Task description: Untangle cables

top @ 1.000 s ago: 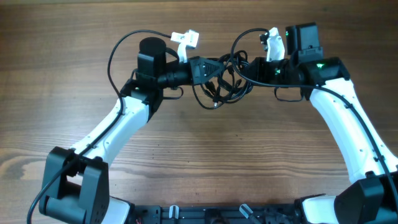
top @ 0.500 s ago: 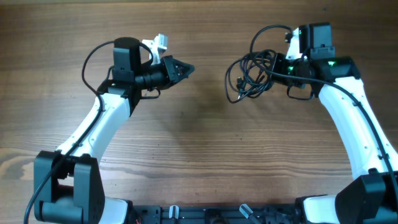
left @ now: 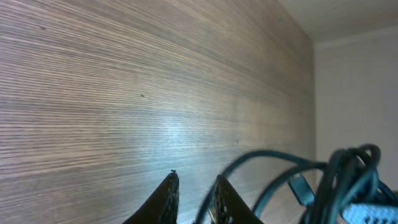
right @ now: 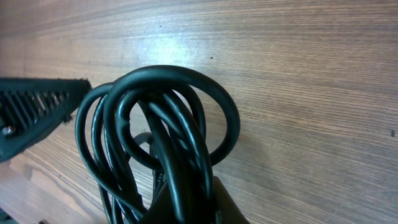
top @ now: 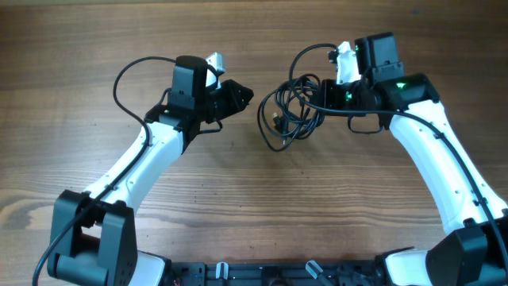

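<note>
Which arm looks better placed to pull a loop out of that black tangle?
Probably left. The left gripper is empty, slightly open and points at the cables; the right gripper is clamped on them.

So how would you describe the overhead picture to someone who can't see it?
At a wooden table, the right gripper grips a tangled bundle of black cables. The left gripper points at the bundle from the other side, a gap apart, holding nothing.
</note>
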You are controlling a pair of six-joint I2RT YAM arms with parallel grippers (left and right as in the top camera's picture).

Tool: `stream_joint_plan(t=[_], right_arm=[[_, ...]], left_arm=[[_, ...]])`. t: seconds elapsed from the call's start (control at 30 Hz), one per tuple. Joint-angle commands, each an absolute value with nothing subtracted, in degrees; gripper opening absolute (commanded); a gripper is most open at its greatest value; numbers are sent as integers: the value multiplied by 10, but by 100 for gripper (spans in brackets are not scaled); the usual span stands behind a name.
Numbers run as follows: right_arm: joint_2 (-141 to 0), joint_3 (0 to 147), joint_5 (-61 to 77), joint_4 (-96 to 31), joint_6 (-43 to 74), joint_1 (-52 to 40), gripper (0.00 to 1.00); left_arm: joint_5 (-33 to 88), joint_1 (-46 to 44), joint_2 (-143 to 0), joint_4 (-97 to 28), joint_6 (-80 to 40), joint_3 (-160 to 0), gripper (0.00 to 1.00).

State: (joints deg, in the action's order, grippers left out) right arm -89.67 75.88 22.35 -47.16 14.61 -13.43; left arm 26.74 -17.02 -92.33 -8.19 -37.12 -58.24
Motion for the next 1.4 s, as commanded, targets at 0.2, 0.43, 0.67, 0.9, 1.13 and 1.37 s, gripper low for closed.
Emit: stream_joint_plan(t=[0.2, 0.43, 0.67, 0.9, 1.13, 1.37], right_arm=[[-897, 764, 239, -470, 140, -135, 31], [-897, 764, 242, -457, 152, -135, 40], [-897, 767, 243, -376, 241, -134, 44], [-899, 764, 189, -370, 246, -134, 44], [-968, 764, 147, -391, 274, -133, 43], [-1032, 764, 116, -396, 301, -79, 29]], left_arm=[[196, -183, -913, -112, -364, -584, 24], [154, -212, -916, -105, -364, -584, 35], [145, -228, -917, -90, -364, -584, 48], [145, -231, -917, -90, -364, -584, 47], [138, -255, -925, -84, -364, -584, 47], [138, -257, -929, -84, -364, -584, 47]])
